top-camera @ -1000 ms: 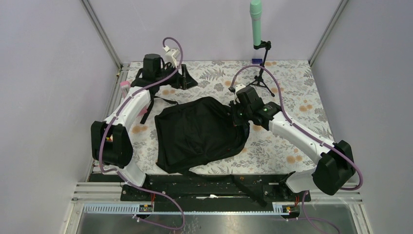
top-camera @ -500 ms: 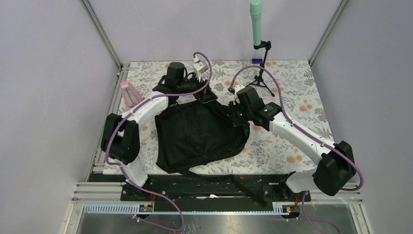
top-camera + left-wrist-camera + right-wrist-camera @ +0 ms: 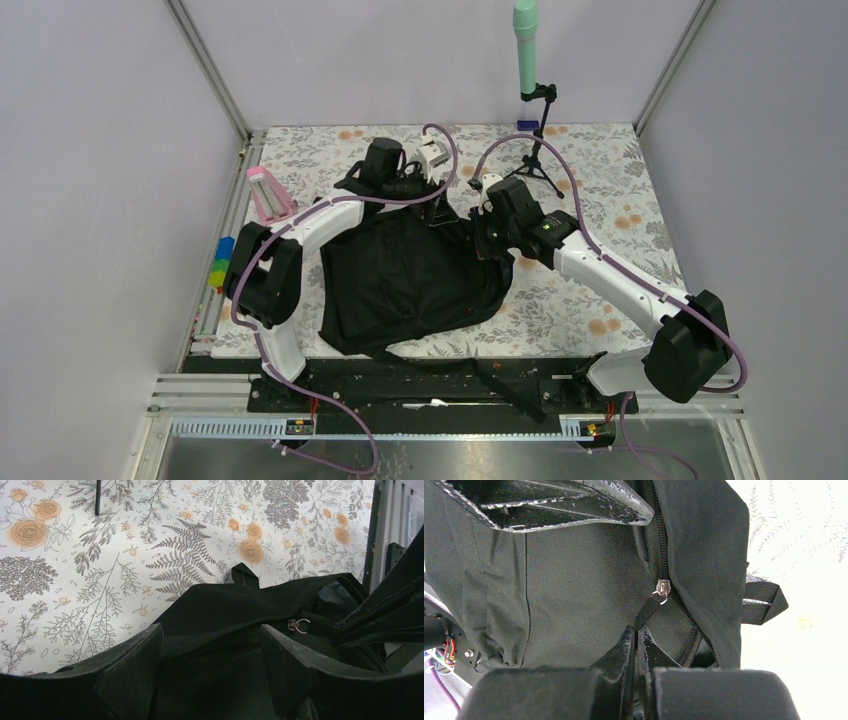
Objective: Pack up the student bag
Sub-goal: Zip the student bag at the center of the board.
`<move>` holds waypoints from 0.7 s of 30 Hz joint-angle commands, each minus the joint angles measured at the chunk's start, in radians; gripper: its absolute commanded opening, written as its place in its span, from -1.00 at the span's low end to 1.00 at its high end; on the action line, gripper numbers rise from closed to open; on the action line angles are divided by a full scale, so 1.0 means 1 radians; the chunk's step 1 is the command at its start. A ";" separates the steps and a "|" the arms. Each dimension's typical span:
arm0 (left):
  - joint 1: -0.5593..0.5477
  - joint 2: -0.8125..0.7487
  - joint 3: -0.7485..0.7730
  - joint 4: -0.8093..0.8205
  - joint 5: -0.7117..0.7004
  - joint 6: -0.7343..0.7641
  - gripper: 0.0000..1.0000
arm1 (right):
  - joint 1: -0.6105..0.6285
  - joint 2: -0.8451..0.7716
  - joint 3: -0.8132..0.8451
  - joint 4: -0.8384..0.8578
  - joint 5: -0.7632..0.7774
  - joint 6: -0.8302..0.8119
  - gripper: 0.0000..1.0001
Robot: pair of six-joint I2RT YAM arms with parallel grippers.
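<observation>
Student bag (image 3: 400,280) lies flat in the middle of the table (image 3: 610,190), rounded top toward the right side. I read this as the opening step, since I can see nothing packed in it yet.

My right gripper (image 3: 636,635) has its fingers pressed together on the black pull tab (image 3: 648,612) hanging from the zip slider (image 3: 663,590), at the bag's far right shoulder. My left gripper (image 3: 210,635) hovers over the bag's far edge, fingers spread with nothing between them. Just beyond it sits the carry loop (image 3: 245,573).

Next I would bring the left gripper down and clamp the cloth beside the zip. That braces the bag, so the right gripper can draw the slider along its track instead of dragging the whole bag. The fabric looks soft and slack, so I expect a shallow pinch to slip.

Around the bag:
- A pink stand-like thing (image 3: 265,192) is near the far left corner.
- A coloured block (image 3: 220,268) sits at the left edge.
- A green cylinder (image 3: 525,40) stands on a small tripod (image 3: 537,165) at the far edge.

The pink thing and the block lie well apart from the bag.

My main worry is crowding. Both wrists work over the same corner of the bag, and the left arm's purple cable (image 3: 445,140) loops close above them.
</observation>
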 commanded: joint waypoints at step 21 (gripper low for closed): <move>-0.071 -0.042 0.009 -0.013 -0.264 0.131 -0.78 | 0.000 -0.066 -0.023 0.043 -0.055 0.036 -1.00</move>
